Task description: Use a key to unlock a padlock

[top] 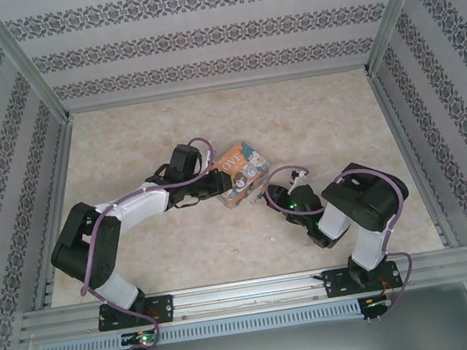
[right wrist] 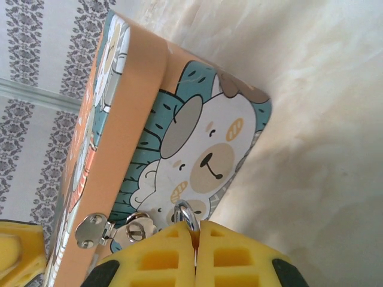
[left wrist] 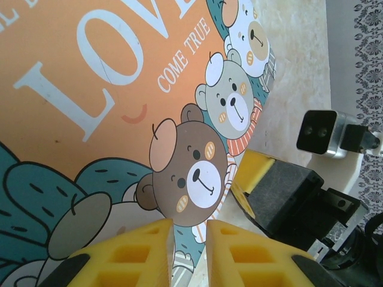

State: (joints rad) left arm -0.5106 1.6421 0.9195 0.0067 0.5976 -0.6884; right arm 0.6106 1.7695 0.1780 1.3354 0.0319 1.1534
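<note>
At the near edge of the table [top: 312, 112] the two arms rise from their bases and bend inward toward the middle. The right gripper [right wrist: 195, 239] has its yellow fingers pressed together with no gap between them. From between their tips stands a small silvery metal loop, which looks to be the shackle of the padlock [right wrist: 186, 214]. The rest of it is hidden by the fingers, so only that loop and a thin dark sliver in the seam can be seen. The loop sits just beside the metal hasp [right wrist: 139, 228] on the front wall of the orange box [top: 240, 172], close against the painted white bear there. The left gripper [left wrist: 188, 236] is at the box's other end, over the lid with the word LOVE and the row of cartoon bears. Its fingers stand narrowly apart, and the box's printed face shows in the slit between them. Whether they pinch the box's edge or merely hang over it I cannot tell. The box lies flat near the middle of the table, turned at an angle between the two grippers. Beyond it the pale marbled table runs bare to the patterned back wall [top: 213, 30].
</note>
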